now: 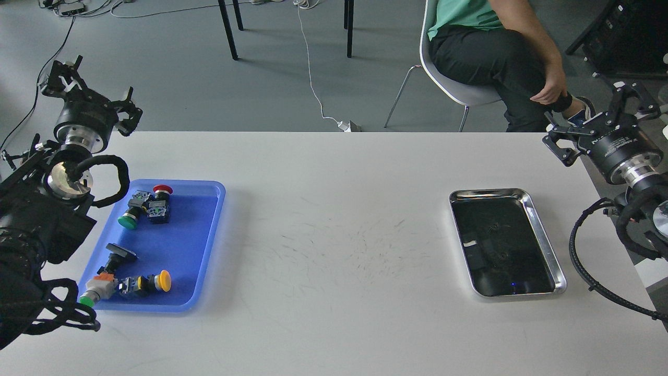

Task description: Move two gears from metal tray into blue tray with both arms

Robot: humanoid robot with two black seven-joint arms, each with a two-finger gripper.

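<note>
We are holding both arms raised at the frame edges: left gripper point(88, 99) and right gripper point(600, 128) spread apart, empty. In the metal tray point(543, 235), right of centre, no gears are discernible against its dark floor; the blue tray point(209, 235) is sitting lower left. We are advising locating them first.

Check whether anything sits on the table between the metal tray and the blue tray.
Nothing visible does: no object lies on the table between the metal tray and the blue tray. Push-button switches occupy mostly the blue tray's left half.
</note>
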